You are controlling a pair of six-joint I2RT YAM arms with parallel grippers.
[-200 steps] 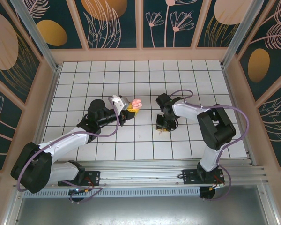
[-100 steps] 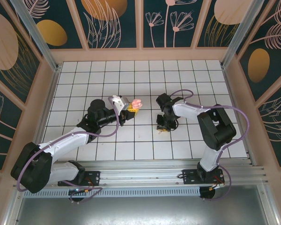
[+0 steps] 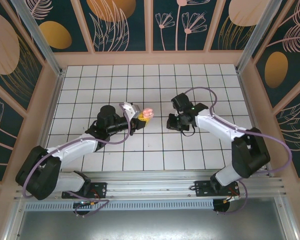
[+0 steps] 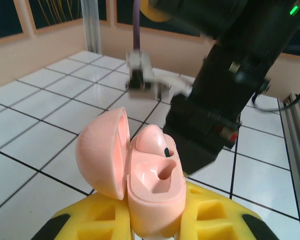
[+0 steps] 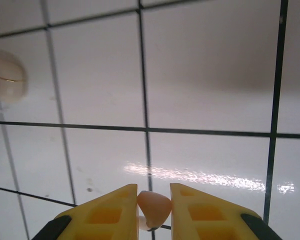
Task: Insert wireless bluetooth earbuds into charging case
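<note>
My left gripper (image 3: 140, 118) is shut on the charging case (image 3: 147, 114), held above the floor. In the left wrist view the pale pink charging case (image 4: 155, 200) stands between the yellow fingers (image 4: 217, 210) with its lid (image 4: 102, 150) swung open to the left. One earbud (image 4: 151, 142) sits in the far slot; the near slot is empty. My right gripper (image 3: 173, 122) hangs just right of the case. In its wrist view the right gripper (image 5: 154, 194) is shut on a small pink earbud (image 5: 154, 207) above the tiles.
The right arm's dark body (image 4: 225, 100) looms close behind the case in the left wrist view. A pale rounded blurred thing (image 5: 7, 80) shows at the left edge of the right wrist view. White tiled floor (image 3: 150, 80) runs to wooden walls (image 3: 150, 57) on three sides.
The right gripper has risen from the floor, with an earbud between its fingers. The left arm shifted slightly right with the case.
</note>
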